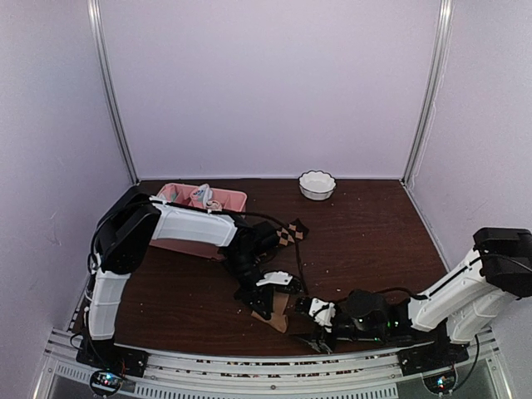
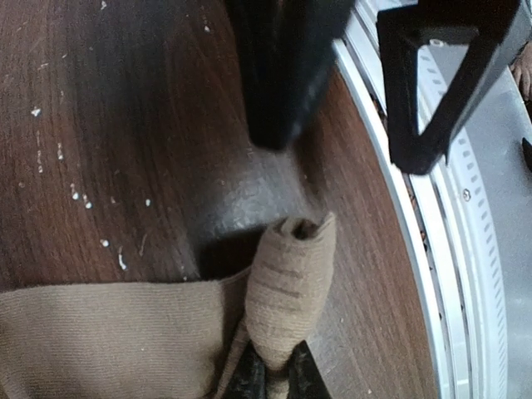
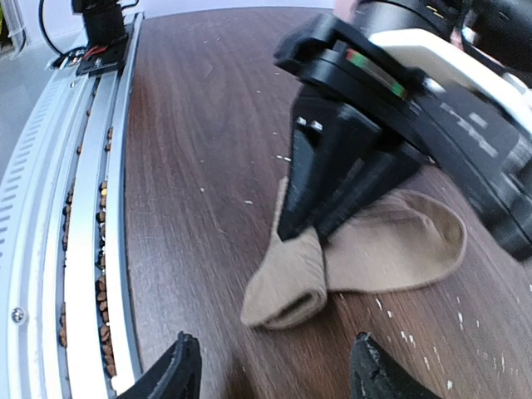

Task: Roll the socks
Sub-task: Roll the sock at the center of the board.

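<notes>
the dark wooden table (image 1: pixel 374 241) carries everything, and the tan sock (image 3: pixel 391 241) near its front edge is the thing to place the rest by. the left arm (image 1: pixel 191 224) reaches across to it from the left and the right arm (image 1: pixel 449 295) lies low towards it from the right. well behind the tan sock to the left sits the pink tray (image 1: pixel 233 198), and well behind it to the right the white bowl (image 1: pixel 317 184). the argyle sock (image 1: pixel 293 232) lies just behind it, apart from it and untouched.

the step in hand looks like rolling the tan sock: one end is already turned into a short rolled end (image 3: pixel 287 283) while the rest lies flat on the wood. the roll seems only begun. the next move likely calls for the second gripper to catch that rolled end, so the turn does not spring loose while more of the flat part is wound in; soft fabric will slacken if let go too soon.

the left gripper (image 2: pixel 276 376) is pressed together, pinching the fabric at the rolled end. the right gripper (image 3: pixel 274 374) sits just in front of the rolled end, jaws spread wider than the roll, with nothing between them and touching nothing. white crumbs (image 2: pixel 83 199) dot the wood beside the sock.
</notes>
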